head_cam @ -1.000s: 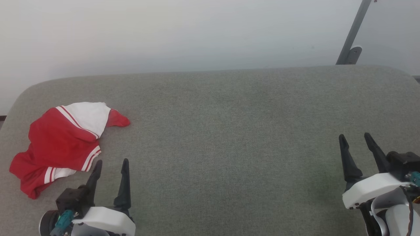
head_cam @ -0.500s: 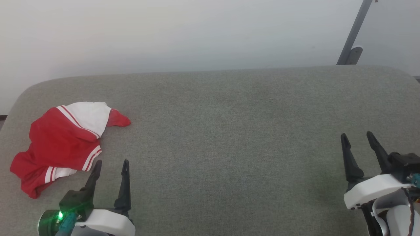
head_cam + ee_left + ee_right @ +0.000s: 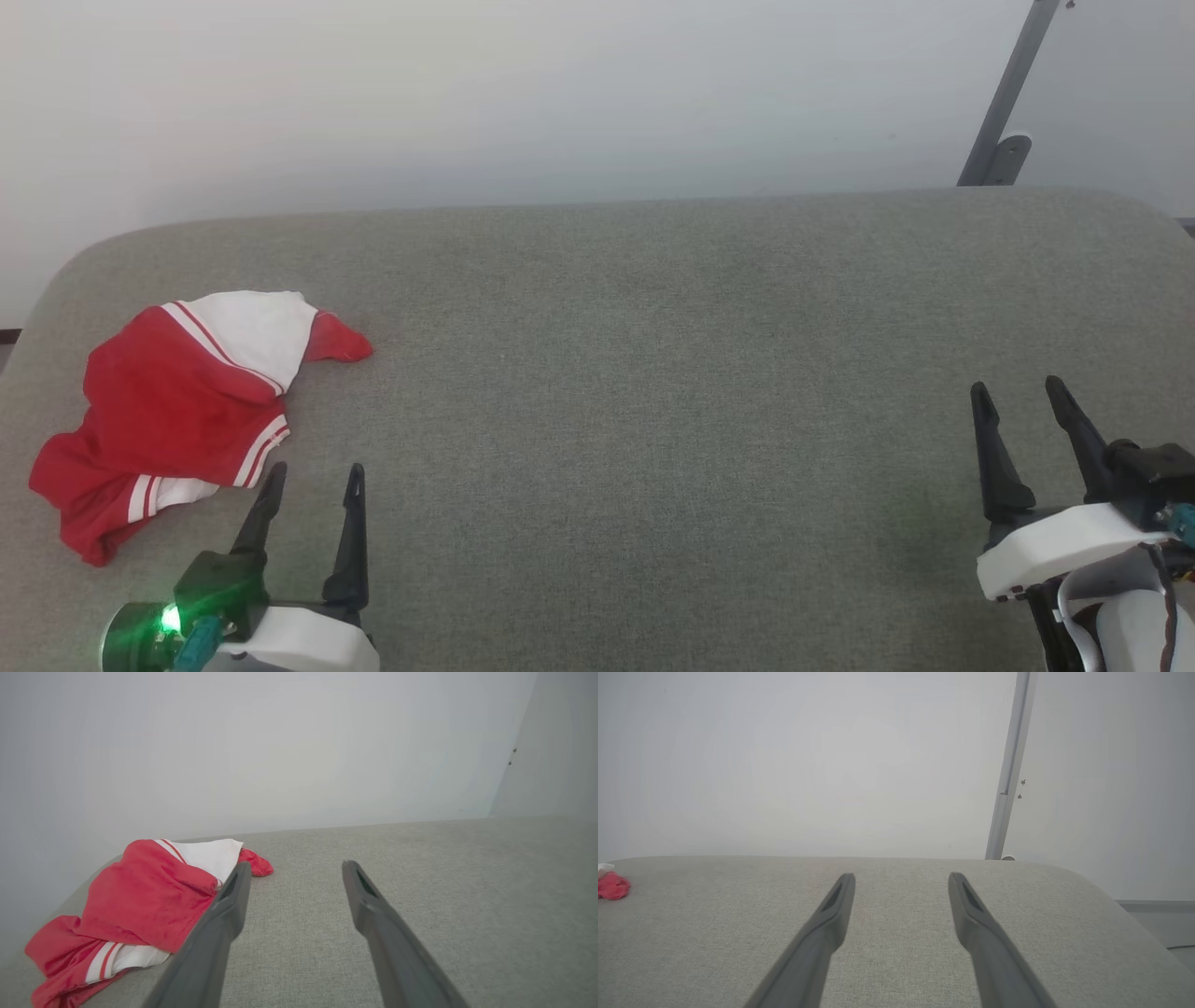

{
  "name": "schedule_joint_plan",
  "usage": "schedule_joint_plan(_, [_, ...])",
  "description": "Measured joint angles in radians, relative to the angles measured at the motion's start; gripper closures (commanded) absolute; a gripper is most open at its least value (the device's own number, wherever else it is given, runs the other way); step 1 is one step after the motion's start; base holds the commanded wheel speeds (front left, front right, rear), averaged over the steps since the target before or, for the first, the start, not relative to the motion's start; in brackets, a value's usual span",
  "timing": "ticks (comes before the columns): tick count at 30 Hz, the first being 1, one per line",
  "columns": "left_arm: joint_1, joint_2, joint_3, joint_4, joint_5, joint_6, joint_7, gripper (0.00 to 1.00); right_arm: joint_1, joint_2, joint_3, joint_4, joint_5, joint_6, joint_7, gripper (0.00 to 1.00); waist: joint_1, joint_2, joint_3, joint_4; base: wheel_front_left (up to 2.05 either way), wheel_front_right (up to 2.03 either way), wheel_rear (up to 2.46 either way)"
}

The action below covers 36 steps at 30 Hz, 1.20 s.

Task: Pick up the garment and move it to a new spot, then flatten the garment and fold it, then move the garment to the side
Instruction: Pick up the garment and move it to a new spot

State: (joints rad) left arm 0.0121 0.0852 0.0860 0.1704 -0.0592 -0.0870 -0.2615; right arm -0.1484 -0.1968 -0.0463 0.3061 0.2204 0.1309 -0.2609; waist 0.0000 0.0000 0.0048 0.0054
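The garment [image 3: 173, 401] lies crumpled at 9 o'clock on the grey tabletop [image 3: 653, 392], near its left edge. The left claw [image 3: 315, 471], at 7 o'clock, stands wide and empty just beside it. The right claw [image 3: 1016, 385], at 4 o'clock, is also wide and empty, well apart from the cloth.

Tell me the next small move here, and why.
Probably swing the open left tool leftward and forward over the garment: it lies crumpled and untouched just beside that tool, while the right tool, also open, sits far across the grey surface.
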Motion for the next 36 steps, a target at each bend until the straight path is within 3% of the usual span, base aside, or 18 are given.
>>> schedule_joint_plan(22, [-0.008, -0.024, 0.032, 0.048, -0.010, -0.028, 0.000, 0.00, 0.021, 0.028, -0.029, -0.007, 0.034, 0.000, 0.000, 0.00, 0.0000, 0.0000, 0.002, 0.014, 0.00, 0.00, 0.00])
schedule_joint_plan(29, [-0.017, -0.028, 0.024, 0.061, -0.010, -0.032, 0.000, 0.00, 0.027, 0.028, -0.021, -0.007, 0.041, 0.000, 0.000, 0.00, 0.0000, 0.0000, 0.001, 0.072, 0.00, 0.00, 0.00])
schedule_joint_plan(36, [-0.013, -0.030, 0.021, 0.064, -0.009, -0.034, 0.000, 0.00, 0.040, 0.030, 0.002, -0.004, 0.044, 0.000, 0.000, 0.00, 0.0000, 0.0000, -0.004, 0.177, 0.00, 0.00, 0.00])
